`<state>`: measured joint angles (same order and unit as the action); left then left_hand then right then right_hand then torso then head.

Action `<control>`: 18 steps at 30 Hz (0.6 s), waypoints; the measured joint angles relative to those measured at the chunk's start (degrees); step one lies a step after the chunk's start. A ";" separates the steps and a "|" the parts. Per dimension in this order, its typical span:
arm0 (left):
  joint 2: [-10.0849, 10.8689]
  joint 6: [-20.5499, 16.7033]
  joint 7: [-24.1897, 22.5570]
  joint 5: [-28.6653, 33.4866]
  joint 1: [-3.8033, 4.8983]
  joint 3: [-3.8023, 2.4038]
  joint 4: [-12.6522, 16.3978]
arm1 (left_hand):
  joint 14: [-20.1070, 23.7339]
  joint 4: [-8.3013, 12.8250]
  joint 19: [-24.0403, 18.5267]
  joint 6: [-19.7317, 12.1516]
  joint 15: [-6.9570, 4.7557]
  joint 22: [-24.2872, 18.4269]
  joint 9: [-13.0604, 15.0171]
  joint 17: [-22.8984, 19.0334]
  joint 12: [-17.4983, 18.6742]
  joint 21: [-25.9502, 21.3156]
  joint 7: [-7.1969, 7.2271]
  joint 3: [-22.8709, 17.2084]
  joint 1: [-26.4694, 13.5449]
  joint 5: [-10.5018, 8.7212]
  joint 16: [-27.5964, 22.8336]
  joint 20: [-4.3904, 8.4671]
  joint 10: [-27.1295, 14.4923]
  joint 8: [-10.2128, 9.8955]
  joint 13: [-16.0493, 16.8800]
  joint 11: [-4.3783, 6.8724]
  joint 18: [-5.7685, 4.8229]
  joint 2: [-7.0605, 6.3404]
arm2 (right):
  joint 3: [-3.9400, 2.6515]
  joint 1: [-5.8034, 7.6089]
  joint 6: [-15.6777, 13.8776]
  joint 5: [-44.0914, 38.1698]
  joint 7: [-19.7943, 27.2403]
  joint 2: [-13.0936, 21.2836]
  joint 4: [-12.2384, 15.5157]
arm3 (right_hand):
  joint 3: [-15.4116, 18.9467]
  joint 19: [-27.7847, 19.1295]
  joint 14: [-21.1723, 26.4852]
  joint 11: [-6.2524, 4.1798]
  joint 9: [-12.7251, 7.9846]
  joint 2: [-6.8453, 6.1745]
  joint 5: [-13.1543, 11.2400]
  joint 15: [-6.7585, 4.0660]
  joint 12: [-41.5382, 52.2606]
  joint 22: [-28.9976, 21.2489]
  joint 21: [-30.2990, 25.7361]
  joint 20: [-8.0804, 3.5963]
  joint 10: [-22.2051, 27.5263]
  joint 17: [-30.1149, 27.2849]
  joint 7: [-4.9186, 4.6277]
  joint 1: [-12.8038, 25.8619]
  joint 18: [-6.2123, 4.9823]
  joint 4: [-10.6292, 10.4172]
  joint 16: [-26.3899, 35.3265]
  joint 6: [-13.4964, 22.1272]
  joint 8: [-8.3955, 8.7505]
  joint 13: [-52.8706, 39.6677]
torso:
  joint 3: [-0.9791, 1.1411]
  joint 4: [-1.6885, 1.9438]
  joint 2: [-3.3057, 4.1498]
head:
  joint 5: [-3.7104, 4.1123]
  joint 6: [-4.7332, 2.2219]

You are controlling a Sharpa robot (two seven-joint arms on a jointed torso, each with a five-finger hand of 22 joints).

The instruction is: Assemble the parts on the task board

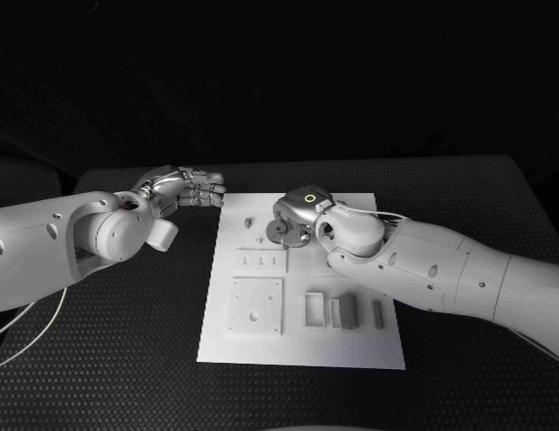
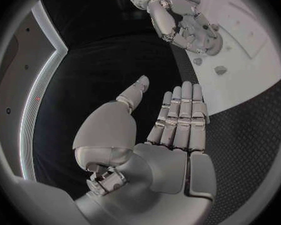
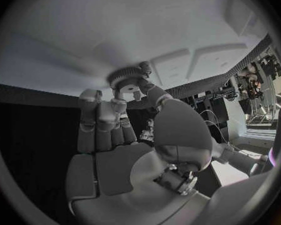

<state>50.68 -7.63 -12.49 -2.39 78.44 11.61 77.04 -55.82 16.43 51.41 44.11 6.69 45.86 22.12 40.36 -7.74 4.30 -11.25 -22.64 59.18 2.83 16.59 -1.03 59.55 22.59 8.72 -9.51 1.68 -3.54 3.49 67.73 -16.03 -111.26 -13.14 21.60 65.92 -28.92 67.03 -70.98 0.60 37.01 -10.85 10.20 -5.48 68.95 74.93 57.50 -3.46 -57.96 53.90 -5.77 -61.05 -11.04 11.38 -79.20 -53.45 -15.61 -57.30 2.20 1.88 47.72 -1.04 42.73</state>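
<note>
Right hand: silver right hand (image 1: 300,214) pinches a small grey toothed gear wheel (image 3: 123,77) over the far end of the flat white task board (image 1: 358,346), disc face-on to it.
Left hand: silver left hand (image 2: 168,135) released, fingers straight, over the black counter (image 1: 124,350) beside the board.

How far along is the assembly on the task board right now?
Early, it seems. Done: nothing clearly; the board has a few parts near its front edge. In hand: the right hand pinches a gear over the board. Left: seating it; the left hand holds nothing beside the board.
</note>
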 measured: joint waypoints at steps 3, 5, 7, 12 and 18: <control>-0.01 0.00 0.01 0.00 -0.01 0.00 -0.02 | 0.00 0.00 0.00 0.00 0.00 0.00 0.00 0.03 0.00 0.00 0.00 0.00 0.00 0.00 0.00 0.00 0.00 0.00 0.00 0.00 0.00 0.00 | 0.02 -0.01 -0.17 -0.04 0.02 0.07 0.07 | 0.52 0.00 0.00 -0.11 0.00 0.42 0.00 0.00 0.00 0.00 0.00 0.00 -0.11 -0.01 0.00 -0.11 0.00 0.51 0.00 0.00 0.00 0.05 | 0.00 0.01 0.00 | 0.03 -0.05; -0.01 0.00 0.01 0.00 -0.01 0.00 -0.02 | 0.00 0.00 0.00 0.00 0.00 0.00 0.00 0.05 0.00 0.00 0.00 0.00 0.00 0.00 0.00 0.00 0.00 0.00 0.00 0.00 0.00 0.00 | 0.05 -0.05 -0.35 -0.09 0.03 0.13 0.13 | 0.53 0.00 0.00 -0.20 -0.01 0.54 -0.01 0.00 0.00 0.00 0.00 0.01 -0.20 -0.05 0.00 -0.11 0.00 0.53 0.00 0.00 0.00 0.06 | -0.01 0.02 -0.01 | 0.04 -0.07; -0.01 0.00 0.01 0.00 -0.01 0.00 -0.04 | 0.00 0.00 0.00 0.00 0.00 -0.05 0.00 0.05 0.00 0.00 0.00 0.00 0.00 0.00 0.00 0.00 0.00 0.00 0.00 0.00 0.00 0.00 | 0.07 -0.07 -0.53 -0.14 0.03 0.19 0.20 | 0.53 -0.01 0.00 -0.20 -0.01 0.54 -0.01 0.00 0.00 0.00 0.00 0.01 -0.20 -0.06 0.00 -0.11 0.00 0.53 0.00 0.00 0.00 0.06 | -0.03 0.03 -0.01 | 0.05 -0.10; -0.02 -0.01 0.02 0.00 -0.02 0.00 -0.05 | 0.00 0.00 0.00 0.00 0.00 -0.05 0.01 0.05 0.00 0.00 0.00 0.00 0.00 0.00 -0.22 0.00 0.00 0.00 -0.01 0.00 0.00 0.00 | 0.14 -0.18 -1.17 -0.32 0.03 0.40 0.46 | 0.69 -0.08 -0.22 -0.20 -0.01 0.76 -0.01 -0.18 -0.01 0.00 0.00 0.09 -0.20 -0.06 0.02 0.12 0.00 0.69 0.00 -0.02 0.01 0.12 | -0.04 0.03 -0.01 | 0.06 -0.15; -0.02 -0.01 0.02 -0.02 -0.02 0.00 -0.16 | 0.01 0.00 0.00 0.00 -0.01 -0.05 0.01 0.04 0.00 0.00 0.00 0.00 0.00 0.00 -0.22 0.00 0.00 0.00 -0.01 0.00 0.00 0.00 | 0.25 -0.34 -1.84 -0.51 0.03 0.71 1.12 | -0.82 -0.08 -0.24 -0.40 -0.01 0.76 -0.19 -0.16 -0.01 0.00 0.03 0.10 -0.41 -0.06 0.23 0.12 0.00 2.36 0.00 -0.23 0.09 0.12 | -0.05 0.03 -0.01 | 0.03 -0.24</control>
<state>50.66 -7.65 -12.47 -2.41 78.42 11.60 76.88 -55.82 16.43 51.41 44.11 6.68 45.81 22.12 40.40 -7.74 4.30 -11.24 -22.64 59.18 2.83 16.37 -1.03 59.55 22.59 8.71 -9.51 1.67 -3.54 3.74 67.39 -17.87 -111.77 -13.12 22.31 67.04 -29.74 66.94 -71.22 0.20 37.00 -10.08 10.01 -5.64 68.94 74.93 57.53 -3.36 -58.37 53.83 -5.54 -60.93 -11.05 13.73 -79.20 -53.68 -15.52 -57.18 2.15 1.91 47.72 -1.02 42.49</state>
